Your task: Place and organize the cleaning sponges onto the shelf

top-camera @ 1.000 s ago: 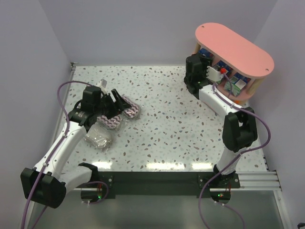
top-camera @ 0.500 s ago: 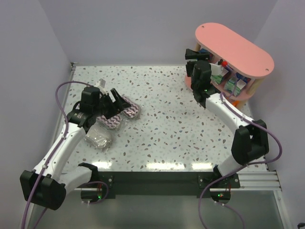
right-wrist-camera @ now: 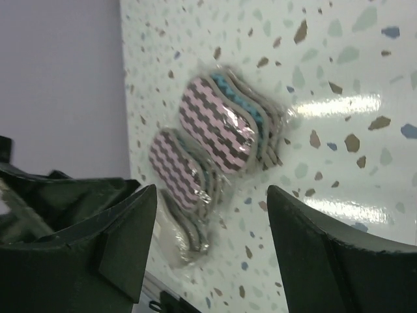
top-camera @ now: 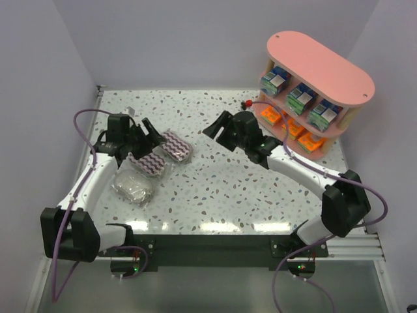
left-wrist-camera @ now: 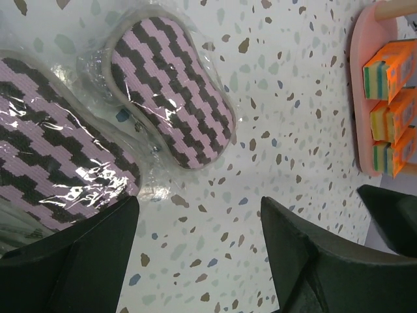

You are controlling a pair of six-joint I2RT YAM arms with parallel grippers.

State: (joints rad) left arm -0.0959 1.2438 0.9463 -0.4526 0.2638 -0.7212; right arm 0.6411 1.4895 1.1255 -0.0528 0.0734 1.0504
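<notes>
Speckled terrazzo table [top-camera: 215,189] between pale lilac walls [top-camera: 163,39], partway through a tidying job. The pink shelf [top-camera: 319,65] stands at the far right corner with 3 green-and-blue packs [top-camera: 301,98] lined up on its middle board and 3 orange packs [top-camera: 287,127] on the bottom board; its top board is bare. 3 larger oval sponges lie on the left part of the table, not yet shelved: the farther zigzag pack [top-camera: 176,145], the nearer zigzag pack [top-camera: 151,163] just beside it, and a greyish pack [top-camera: 133,188] close against the nearer one's near side.

The left gripper [top-camera: 144,135] hovers over the zigzag pair, its fingers [left-wrist-camera: 85,254] spread wide with nothing between them. Its wrist view shows the farther pack ahead of the jaws and the nearer pack running under one finger. The right gripper [top-camera: 215,127], well apart from the shelf, points across the table toward the same pair, its jaws likewise wide and empty.

The small packs appear to be done, and the step in hand looks like the first pickup of an oval sponge. That would call for 1 gripper to come down over a zigzag pack and close across its narrow waist. The clear wrap is likely to be slippery, and the grip should not drag the neighbouring pack along. With both arms aimed at 1 spot, 1 would probably have to give way. The bare top board seems the natural place for the ovals.
</notes>
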